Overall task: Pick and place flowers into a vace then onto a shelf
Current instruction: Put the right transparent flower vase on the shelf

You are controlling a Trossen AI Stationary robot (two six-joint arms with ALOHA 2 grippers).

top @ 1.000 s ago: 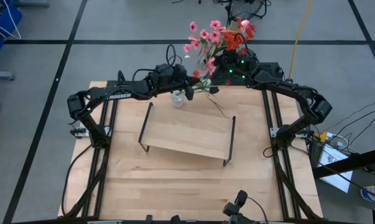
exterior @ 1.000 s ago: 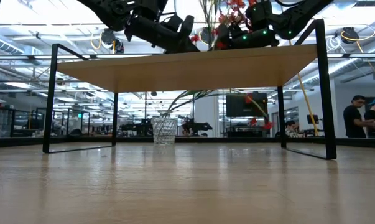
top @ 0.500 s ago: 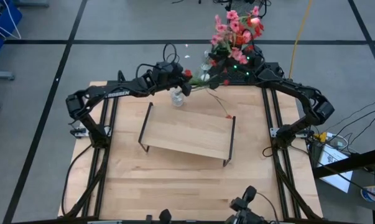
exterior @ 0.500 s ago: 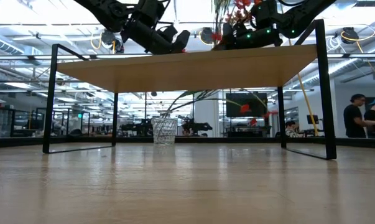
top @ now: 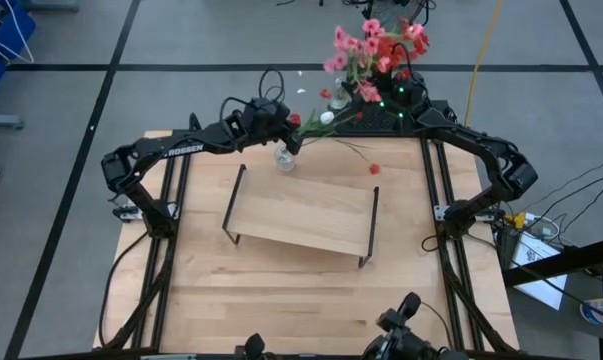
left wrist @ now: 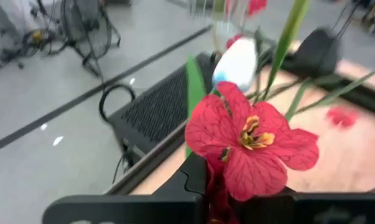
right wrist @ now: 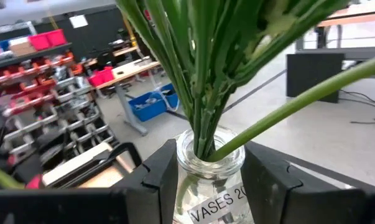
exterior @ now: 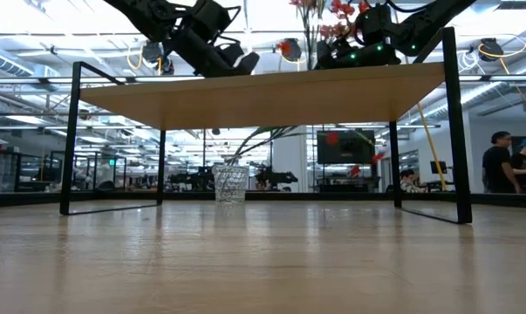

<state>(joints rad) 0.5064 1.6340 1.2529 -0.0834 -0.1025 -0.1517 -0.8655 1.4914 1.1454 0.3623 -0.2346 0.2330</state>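
1. The right gripper [right wrist: 206, 186] is holding a small glass vase [right wrist: 209, 177] by its neck, with one dark finger on each side of it. The fingers are partly open, just as wide as the glass.
2. The vase has green stems [right wrist: 203, 93] standing in it. In the high view their pink and red flowers [top: 376, 45] are showing past the far edge of the table [top: 281, 300], above the right arm.
3. The left gripper [top: 293, 128] is hanging over the far part of the table, just beside a second clear glass [top: 285, 158] that is standing on the wood.
4. The left gripper's fingers are closed tight on the stem of a single red flower [left wrist: 249, 146]. The bloom is sitting right above the fingertips.
5. A white bud [left wrist: 238, 62] and long green leaves [left wrist: 287, 43] are showing just past the red flower.
6. The shelf [top: 301, 215] is standing in the middle of the table, nearer than both grippers. Its wooden top has nothing on it.
7. A small red blossom [top: 374, 169] is up in the air over the table, near the far right corner of the shelf.
8. In the low view, people [exterior: 500, 166] are standing in the room far behind the table.
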